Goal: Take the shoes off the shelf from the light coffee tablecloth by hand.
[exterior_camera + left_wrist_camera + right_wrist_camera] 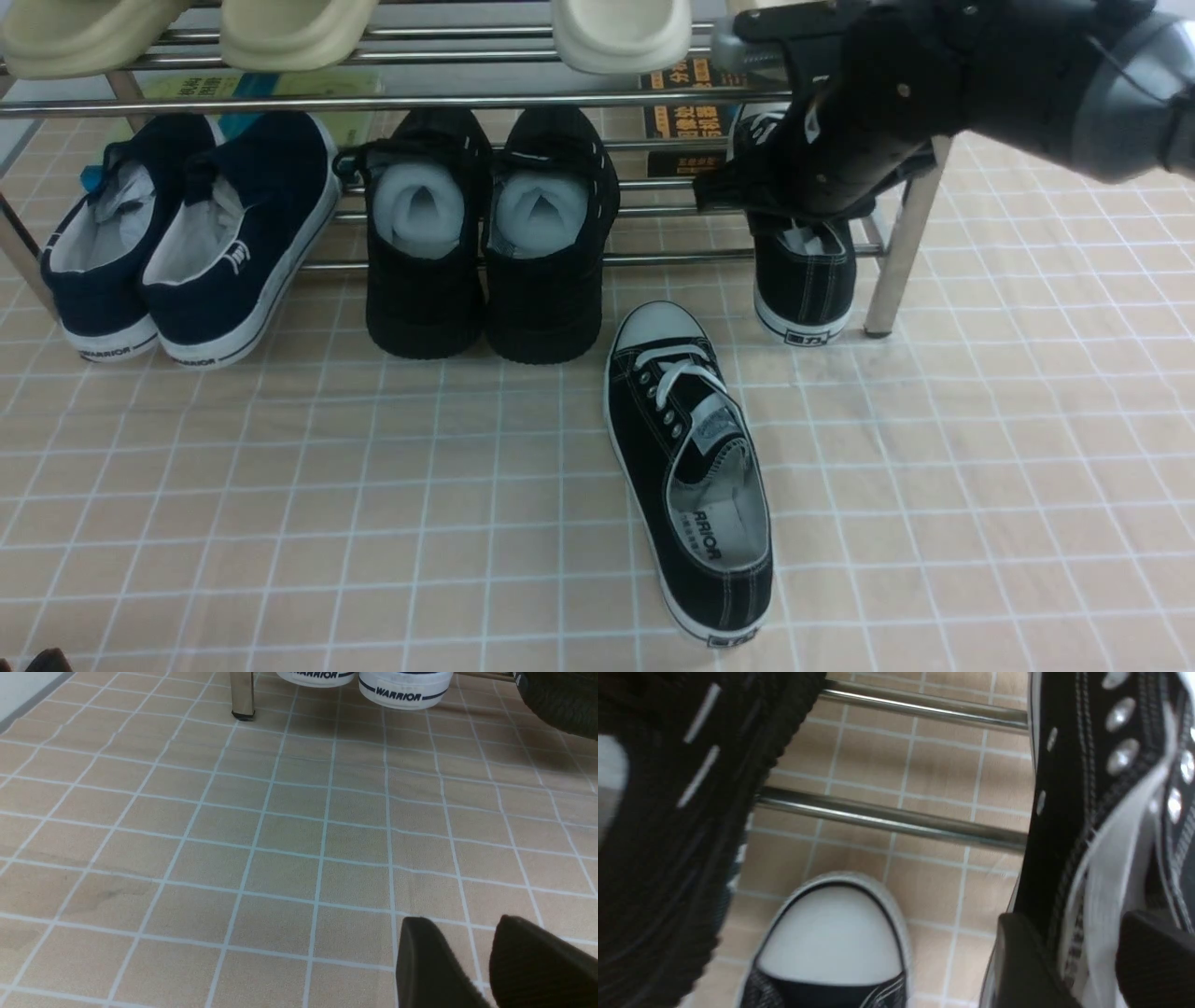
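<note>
One black canvas sneaker [686,467] with white laces and toe cap lies on the light coffee tablecloth [373,485] in front of the chrome shelf [373,101]. Its toe cap shows in the right wrist view [831,933]. The other sneaker [805,280] rests on the lower tier at the right end, heel toward me. My right arm [859,121] reaches in over it. My right gripper [1073,933] is still open around that sneaker's [1064,788] side wall, one finger outside and one inside the opening. My left gripper [462,926] is open and empty, low over the cloth.
An all-black pair stuffed with white paper [485,243] and a navy pair [187,243] sit on the lower tier. Cream slippers [280,33] lie on the upper tier. A shelf leg [901,243] stands right of the other sneaker. Shelf bars [887,819] run under the gripper.
</note>
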Controlling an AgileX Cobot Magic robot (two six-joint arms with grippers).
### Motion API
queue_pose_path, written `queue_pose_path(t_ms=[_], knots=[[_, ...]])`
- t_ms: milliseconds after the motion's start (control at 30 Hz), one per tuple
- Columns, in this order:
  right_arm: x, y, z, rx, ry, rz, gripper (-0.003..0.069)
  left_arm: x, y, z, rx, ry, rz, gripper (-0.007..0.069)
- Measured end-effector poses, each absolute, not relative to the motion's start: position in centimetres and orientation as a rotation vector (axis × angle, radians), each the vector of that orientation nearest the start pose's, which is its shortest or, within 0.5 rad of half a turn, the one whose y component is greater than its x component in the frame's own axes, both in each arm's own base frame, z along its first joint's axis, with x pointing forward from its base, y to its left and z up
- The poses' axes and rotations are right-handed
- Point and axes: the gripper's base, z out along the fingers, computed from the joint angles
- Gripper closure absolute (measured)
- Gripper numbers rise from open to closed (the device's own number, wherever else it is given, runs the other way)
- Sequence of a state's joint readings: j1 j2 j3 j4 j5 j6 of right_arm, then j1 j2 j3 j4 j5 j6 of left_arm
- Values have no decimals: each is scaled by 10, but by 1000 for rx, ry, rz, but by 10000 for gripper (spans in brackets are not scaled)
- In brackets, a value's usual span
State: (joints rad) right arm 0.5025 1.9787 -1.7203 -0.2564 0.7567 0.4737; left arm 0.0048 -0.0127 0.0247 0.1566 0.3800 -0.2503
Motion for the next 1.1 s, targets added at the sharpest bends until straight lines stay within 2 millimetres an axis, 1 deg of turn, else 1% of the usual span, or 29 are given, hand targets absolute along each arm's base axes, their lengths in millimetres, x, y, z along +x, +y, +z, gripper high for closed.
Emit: queue_pose_path(t_ms=[33, 133, 267, 400, 433, 467, 500, 567, 600, 633, 700, 767, 800, 867, 933, 967, 1000, 1100], knots=[[405, 204, 275, -194, 2458, 125, 349, 52, 6, 172, -142, 1865, -15, 385], [412, 205, 259, -235, 2460, 63, 353, 52, 6, 172, -142, 1865, -15, 385], [414, 206, 252, -245, 2468, 48, 400, 52, 6, 172, -142, 1865, -15, 385], [411, 206, 253, -268, 2492, 41, 585, 52, 6, 172, -142, 1865, -15, 385], [411, 206, 253, -271, 2494, 40, 585, 52, 6, 172, -142, 1865, -15, 385], [406, 205, 257, -291, 2517, 35, 648, 52, 6, 172, -142, 1865, -15, 385], [402, 203, 261, -309, 2540, 29, 659, 52, 6, 172, -142, 1865, -15, 385], [387, 198, 280, -345, 2595, 50, 660, 52, 6, 172, -142, 1865, -15, 385], [386, 198, 279, -345, 2604, 45, 660, 52, 6, 172, -142, 1865, -15, 385], [371, 193, 298, -378, 2646, 76, 660, 52, 6, 172, -142, 1865, -15, 385], [354, 188, 315, -408, 2689, 99, 660, 52, 6, 172, -142, 1865, -15, 385], [333, 180, 337, -439, 2728, 114, 660, 52, 6, 172, -142, 1865, -15, 385], [328, 178, 343, -442, 2736, 113, 660, 52, 6, 172, -142, 1865, -15, 385], [315, 171, 363, -443, 2701, 132, 660, 52, 6, 172, -142, 1865, -15, 385], [305, 165, 374, -443, 2667, 143, 660, 52, 6, 172, -142, 1865, -15, 385], [304, 165, 374, -443, 2666, 143, 660, 52, 6, 172, -142, 1865, -15, 385], [296, 160, 380, -442, 2647, 151, 660, 52, 6, 172, -142, 1865, -15, 385], [276, 150, 381, -448, 2663, 164, 659, 52, 6, 172, -142, 1865, -15, 385]])
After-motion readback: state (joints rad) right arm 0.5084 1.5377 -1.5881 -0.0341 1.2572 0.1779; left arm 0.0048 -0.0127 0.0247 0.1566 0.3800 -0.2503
